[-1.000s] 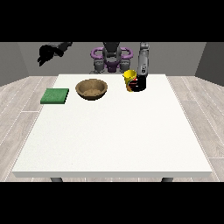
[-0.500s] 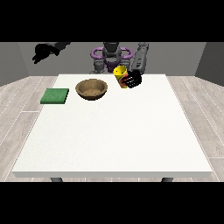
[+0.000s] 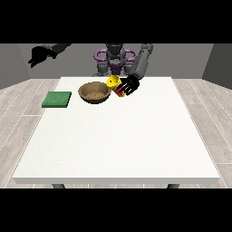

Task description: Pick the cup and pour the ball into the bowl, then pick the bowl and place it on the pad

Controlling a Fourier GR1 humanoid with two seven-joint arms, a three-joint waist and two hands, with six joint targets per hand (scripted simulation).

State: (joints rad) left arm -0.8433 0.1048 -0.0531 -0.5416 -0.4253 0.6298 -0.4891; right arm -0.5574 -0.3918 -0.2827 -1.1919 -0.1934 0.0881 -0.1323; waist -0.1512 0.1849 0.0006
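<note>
A brown wooden bowl (image 3: pixel 94 92) sits on the white table (image 3: pixel 118 136) at the far side, left of centre. Just right of the bowl's rim, the hand at the view's right (image 3: pixel 129 84) is curled round a yellow and red cup (image 3: pixel 114 85). The cup is lifted off the table and tilted with its yellow end towards the bowl. No ball shows apart from the cup. A flat green pad (image 3: pixel 57 99) lies left of the bowl near the table's left edge. The hand at the view's left (image 3: pixel 37 55) hangs raised beyond the table's far left corner, fingers curled, holding nothing.
The robot's torso (image 3: pixel 115 61) stands behind the table's far edge. Grey plank floor surrounds the table on both sides.
The hand at the view's right has carried the cup up off the table and leftward towards the bowl, tilting it. The hand at the view's left has shifted slightly.
</note>
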